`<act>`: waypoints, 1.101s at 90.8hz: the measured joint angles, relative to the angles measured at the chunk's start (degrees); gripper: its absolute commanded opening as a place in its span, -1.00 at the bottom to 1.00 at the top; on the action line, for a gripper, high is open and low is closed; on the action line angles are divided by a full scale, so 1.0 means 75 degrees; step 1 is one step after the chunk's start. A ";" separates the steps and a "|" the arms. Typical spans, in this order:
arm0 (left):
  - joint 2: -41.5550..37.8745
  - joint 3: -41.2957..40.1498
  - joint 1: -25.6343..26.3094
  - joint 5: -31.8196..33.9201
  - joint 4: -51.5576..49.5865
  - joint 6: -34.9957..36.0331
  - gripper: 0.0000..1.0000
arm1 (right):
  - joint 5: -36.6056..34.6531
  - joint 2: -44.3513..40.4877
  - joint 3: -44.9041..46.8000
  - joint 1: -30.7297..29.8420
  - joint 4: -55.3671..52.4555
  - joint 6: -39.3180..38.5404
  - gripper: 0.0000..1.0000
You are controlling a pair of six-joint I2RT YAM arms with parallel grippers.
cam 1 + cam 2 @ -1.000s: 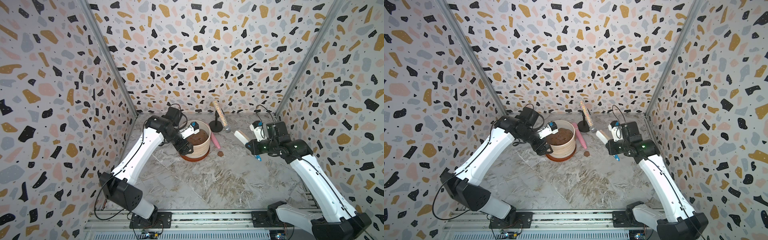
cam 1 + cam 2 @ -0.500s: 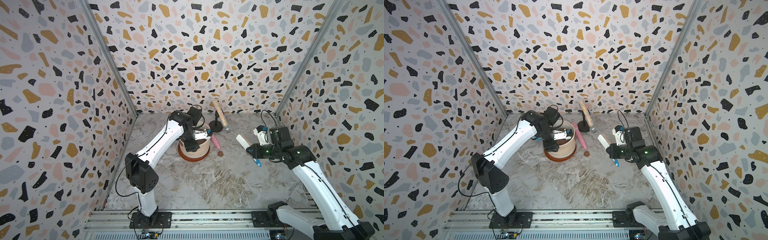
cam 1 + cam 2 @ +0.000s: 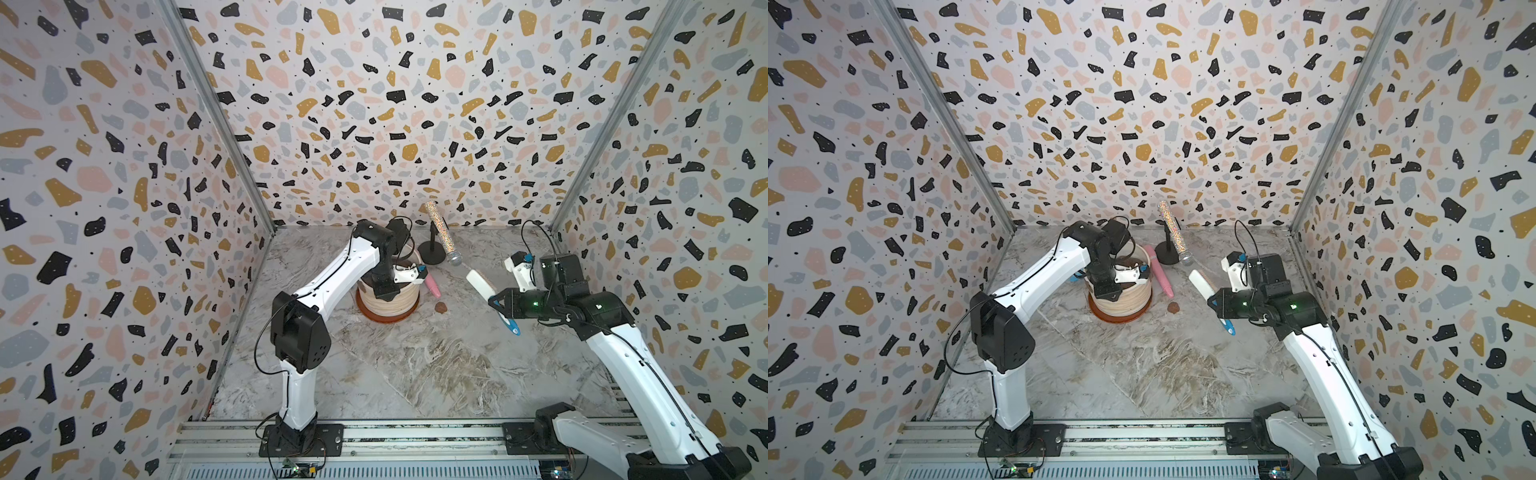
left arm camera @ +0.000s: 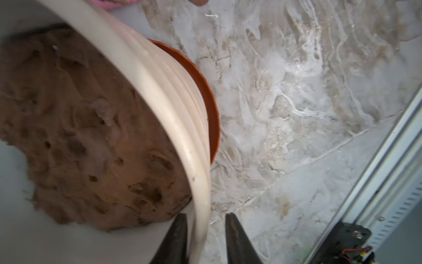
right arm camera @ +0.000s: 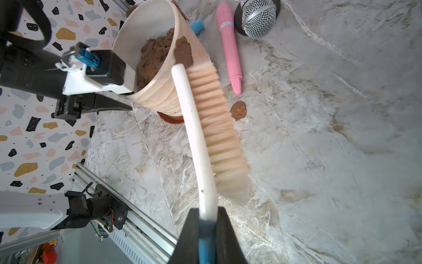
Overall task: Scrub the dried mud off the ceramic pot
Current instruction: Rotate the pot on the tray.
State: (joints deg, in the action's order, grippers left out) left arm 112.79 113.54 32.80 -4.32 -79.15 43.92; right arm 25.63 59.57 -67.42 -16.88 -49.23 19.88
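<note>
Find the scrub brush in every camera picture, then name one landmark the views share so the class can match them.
A top view: scrub brush right of centre, to the right of the ceramic pot.
A top view: same place, right of the pot, brush at.
Left wrist: not in it.
Right wrist: brush runs from the right gripper toward the pot.
Shared landmark: the ceramic pot, also in the left wrist view.

Cream ribbed pot [image 5: 159, 91], red-brown mud patch [image 5: 183, 52], orange saucer [image 4: 205, 91], pink marker [image 5: 229, 45], white-and-blue brush [image 5: 201, 141]
</note>
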 measured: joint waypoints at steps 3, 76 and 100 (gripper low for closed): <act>0.0035 0.0114 0.0000 -0.0038 -0.0085 -0.0061 -0.54 | 0.0093 -0.0003 0.0012 0.0000 0.0032 0.0044 -1.00; -0.1259 -0.1588 0.0822 0.0303 0.1346 -0.3841 -1.00 | 0.0525 -0.0015 0.0172 0.0000 0.0478 0.0256 -1.00; -0.0749 -0.0927 0.1107 -0.0154 0.1186 -0.5843 -1.00 | 0.0082 -0.1102 0.0979 0.0000 0.0510 -0.1740 -1.00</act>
State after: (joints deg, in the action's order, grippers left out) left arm 107.18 106.59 41.10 -5.48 -70.26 0.10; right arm 26.24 51.31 -60.07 -16.88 -45.41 6.83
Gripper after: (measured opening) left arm 0.067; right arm 0.120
